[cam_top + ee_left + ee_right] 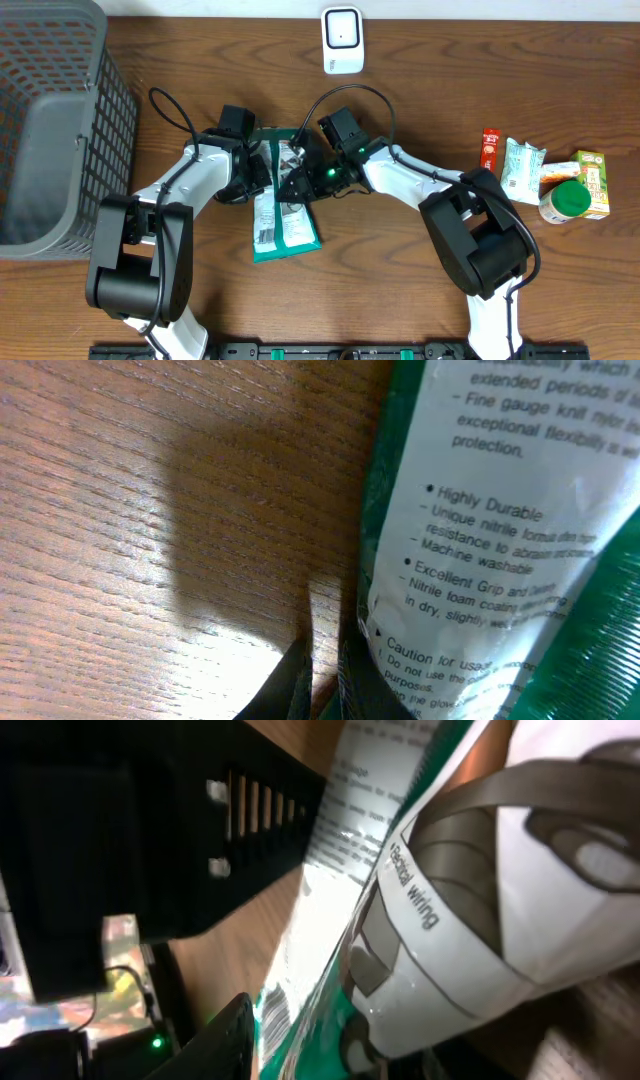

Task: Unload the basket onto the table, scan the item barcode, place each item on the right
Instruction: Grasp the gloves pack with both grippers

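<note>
Green-and-white glove packet (pixel 285 225) lies at the middle of the bench (pixel 400 290), long side running from far edge to near edge. Its near end is flat on the wood, and its far end lies spread out past the two hands.

Left hand (pixel 262 178) is at the packet's left edge. In the left wrist view its dark fingers (pixel 290 690) are closed almost together, with the packet's printed face right beside one of them. Can't tell whether the edge is actually pinched.

Right hand (pixel 300 180) is at the packet's far right part, facing the left hand, the two nearly touching. The right wrist view shows one dark finger (pixel 225 1040) at the bottom and the packet's glove picture very close to the lens. The second finger is not clear, so can't tell if this hand is open or gripping.

White scanner (pixel 341 38) stands at the far edge, centre, well apart from the packet. Grey mesh basket (pixel 115 110) fills the far left corner. Near the right edge is a group: red sachet (pixel 490 148), white-green pouch (pixel 522 168), green-lidded jar (pixel 566 200) and green-yellow carton (pixel 592 180), with the jar touching the carton.
</note>
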{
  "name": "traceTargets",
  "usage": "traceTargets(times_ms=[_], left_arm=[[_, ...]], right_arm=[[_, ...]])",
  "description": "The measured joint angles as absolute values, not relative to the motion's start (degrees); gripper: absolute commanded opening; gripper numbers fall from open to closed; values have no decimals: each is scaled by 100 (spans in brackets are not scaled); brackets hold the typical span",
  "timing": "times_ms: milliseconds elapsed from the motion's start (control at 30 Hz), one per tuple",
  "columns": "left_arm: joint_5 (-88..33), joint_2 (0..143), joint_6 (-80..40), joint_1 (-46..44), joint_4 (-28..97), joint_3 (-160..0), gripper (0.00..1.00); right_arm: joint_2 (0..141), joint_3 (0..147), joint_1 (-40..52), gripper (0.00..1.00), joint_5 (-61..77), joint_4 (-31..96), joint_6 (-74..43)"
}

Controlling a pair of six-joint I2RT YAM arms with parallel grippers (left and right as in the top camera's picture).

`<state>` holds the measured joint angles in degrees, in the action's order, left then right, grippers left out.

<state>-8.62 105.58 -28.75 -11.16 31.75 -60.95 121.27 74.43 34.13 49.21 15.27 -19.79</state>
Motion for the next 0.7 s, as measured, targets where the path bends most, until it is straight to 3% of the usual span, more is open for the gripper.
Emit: traceTargets(times_ms=[267, 700], left_arm=[[-864, 10558, -2873, -1116, 3168, -6095, 14], [-864, 10556, -2875, -1135, 3151, -6093, 17]], right_arm=[[12127, 6733, 3422, 45, 4932, 585, -2377], [12121, 6689, 3715, 47, 4661, 292, -2860]])
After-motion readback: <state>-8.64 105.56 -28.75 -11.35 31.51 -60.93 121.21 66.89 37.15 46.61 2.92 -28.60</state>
